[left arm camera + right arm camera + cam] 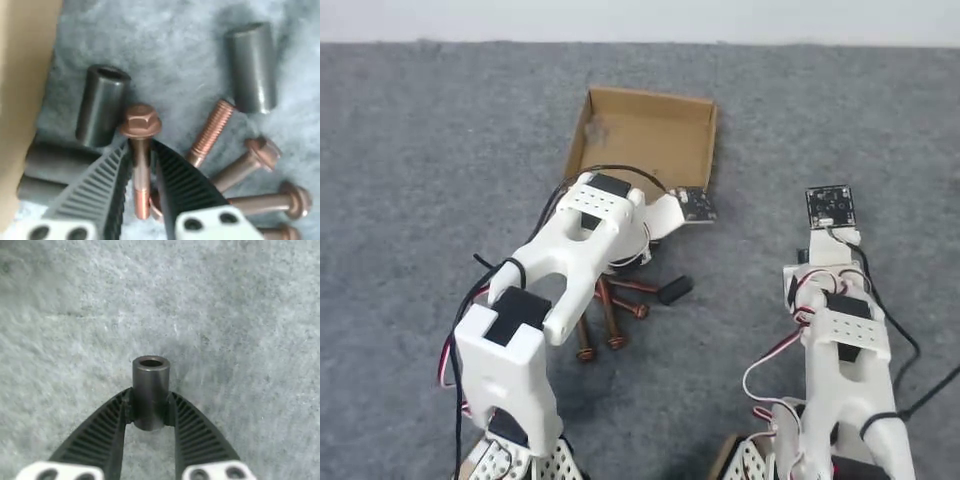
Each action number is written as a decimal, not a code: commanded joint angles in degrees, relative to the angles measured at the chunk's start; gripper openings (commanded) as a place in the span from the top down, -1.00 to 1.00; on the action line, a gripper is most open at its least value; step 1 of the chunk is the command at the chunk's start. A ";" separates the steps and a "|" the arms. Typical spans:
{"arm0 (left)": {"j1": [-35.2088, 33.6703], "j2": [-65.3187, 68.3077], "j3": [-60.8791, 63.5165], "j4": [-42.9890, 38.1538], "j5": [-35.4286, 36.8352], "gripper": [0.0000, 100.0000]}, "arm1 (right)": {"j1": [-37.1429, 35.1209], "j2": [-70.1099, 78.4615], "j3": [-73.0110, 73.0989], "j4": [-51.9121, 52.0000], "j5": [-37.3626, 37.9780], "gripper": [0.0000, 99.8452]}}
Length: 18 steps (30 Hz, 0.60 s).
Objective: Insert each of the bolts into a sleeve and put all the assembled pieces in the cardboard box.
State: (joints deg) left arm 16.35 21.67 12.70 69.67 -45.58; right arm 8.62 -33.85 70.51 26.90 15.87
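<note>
My left gripper [141, 150] is shut on a copper bolt [140, 131], gripping its shank just under the hex head, in the pile. Several more copper bolts [260, 155] lie beside it on the grey felt, and dark sleeves [102, 106] lie around them, one [251, 65] farther off. In the high view the left arm [590, 235] stands over the bolts [610, 318] and a sleeve [674, 290], just in front of the cardboard box [645, 135]. My right gripper [150, 407] is shut on a dark sleeve [150, 390], bore facing outward, over bare felt; its arm [835, 310] is at the right.
Grey felt [440, 180] covers the table. The box's cardboard wall [22, 75] runs close beside the sleeves in the left wrist view. Open felt lies between the two arms and to the far left.
</note>
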 commanded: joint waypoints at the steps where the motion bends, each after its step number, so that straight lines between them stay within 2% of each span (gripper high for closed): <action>1: 0.18 -0.70 -2.59 2.90 5.19 0.98 | -1.27 -0.66 -0.35 -2.68 0.26 0.99; 6: 0.88 -0.79 -2.77 3.52 13.63 0.98 | -1.27 2.86 -2.55 -2.51 0.26 0.99; 11: 0.70 -4.04 -2.59 3.34 16.53 0.98 | -1.27 3.47 -2.90 -2.51 0.26 0.99; 18: 0.53 -14.77 7.78 -5.71 20.57 0.98 | -1.27 3.56 -2.90 -2.42 0.26 0.99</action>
State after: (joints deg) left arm 16.70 17.63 16.13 68.62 -26.59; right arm 8.09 -29.89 70.68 25.14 15.87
